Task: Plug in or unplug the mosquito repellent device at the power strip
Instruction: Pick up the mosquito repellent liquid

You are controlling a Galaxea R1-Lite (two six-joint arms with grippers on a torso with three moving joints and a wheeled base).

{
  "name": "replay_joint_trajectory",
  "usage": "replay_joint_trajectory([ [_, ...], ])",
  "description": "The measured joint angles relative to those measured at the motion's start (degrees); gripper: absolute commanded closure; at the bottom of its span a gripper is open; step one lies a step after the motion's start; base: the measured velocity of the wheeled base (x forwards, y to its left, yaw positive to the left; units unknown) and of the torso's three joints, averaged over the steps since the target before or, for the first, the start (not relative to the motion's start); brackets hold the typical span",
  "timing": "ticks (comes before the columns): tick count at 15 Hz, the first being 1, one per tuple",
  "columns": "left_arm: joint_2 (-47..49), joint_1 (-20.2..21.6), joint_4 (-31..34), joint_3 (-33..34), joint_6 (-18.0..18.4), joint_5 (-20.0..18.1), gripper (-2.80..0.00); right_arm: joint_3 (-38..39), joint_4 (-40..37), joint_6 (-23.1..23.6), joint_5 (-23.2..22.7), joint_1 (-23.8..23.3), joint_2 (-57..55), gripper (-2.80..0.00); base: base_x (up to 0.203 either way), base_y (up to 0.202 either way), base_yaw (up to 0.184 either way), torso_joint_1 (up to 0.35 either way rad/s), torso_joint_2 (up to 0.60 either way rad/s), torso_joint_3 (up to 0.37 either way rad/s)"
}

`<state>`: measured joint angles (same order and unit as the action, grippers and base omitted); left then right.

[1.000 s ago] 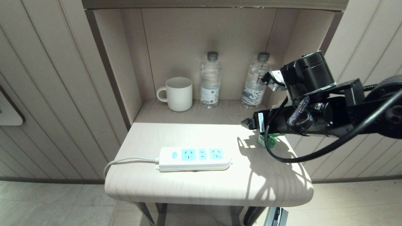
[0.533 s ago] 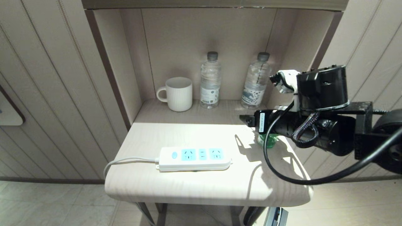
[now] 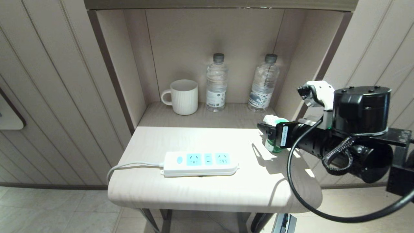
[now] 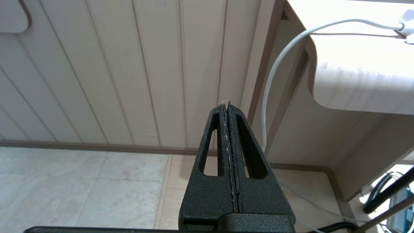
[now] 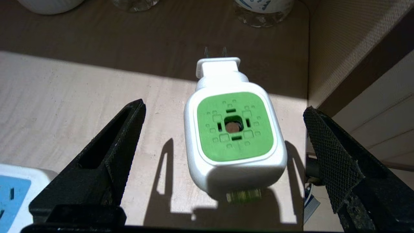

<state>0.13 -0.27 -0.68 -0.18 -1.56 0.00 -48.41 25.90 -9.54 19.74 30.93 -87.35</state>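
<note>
Since a second ago the right arm has drawn back toward the counter's right edge and turned. Its wrist housing, which then stood before the right-hand bottle, now sits clear of that bottle. The right gripper (image 3: 263, 127) has stayed level with the device, and the device's white top, hidden behind the arm earlier, now shows just past the fingertips. The strip, mug and bottles have not moved.

The device (image 5: 234, 136) stands on the counter (image 3: 181, 191) near its back right corner, unplugged and well apart from the strip (image 3: 200, 163). In the right wrist view it has a white rounded-square head with a green face pierced by small square slots around a central hole. A white plug block with two dark prongs juts from the side facing the alcove. In the head view its green bottle (image 3: 273, 146) shows beneath the head.

The right fingers (image 5: 113, 155) are spread wide on either side of the device, touching nothing. The left gripper (image 4: 229, 111) hangs low beside the counter over the floor, its fingers pressed together and empty.

The strip lies flat at mid-counter, its cord (image 3: 129, 165) trailing off the left edge. A ribbed mug (image 3: 183, 96) and two bottles (image 3: 216, 83) stand in the alcove behind.
</note>
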Motion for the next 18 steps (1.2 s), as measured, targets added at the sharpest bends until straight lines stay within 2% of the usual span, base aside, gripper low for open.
replay_joint_trajectory([
  [5,0.0,0.0,0.0,0.0,0.0,0.0,0.0,6.2,8.5,0.8,-1.1,0.1,1.2,-2.8,0.0,0.0,0.0,0.0,0.0,0.0],
  [11,0.0,0.0,0.0,0.0,0.0,0.0,0.0,13.8,24.4,1.3,-1.7,0.2,-2.4,-2.8,0.0,0.0,0.0,0.0,0.0,0.0],
  [18,0.0,0.0,0.0,0.0,0.0,0.0,0.0,15.2,25.8,1.3,-1.8,0.2,-3.5,-2.8,0.0,0.0,0.0,0.0,0.0,0.0],
])
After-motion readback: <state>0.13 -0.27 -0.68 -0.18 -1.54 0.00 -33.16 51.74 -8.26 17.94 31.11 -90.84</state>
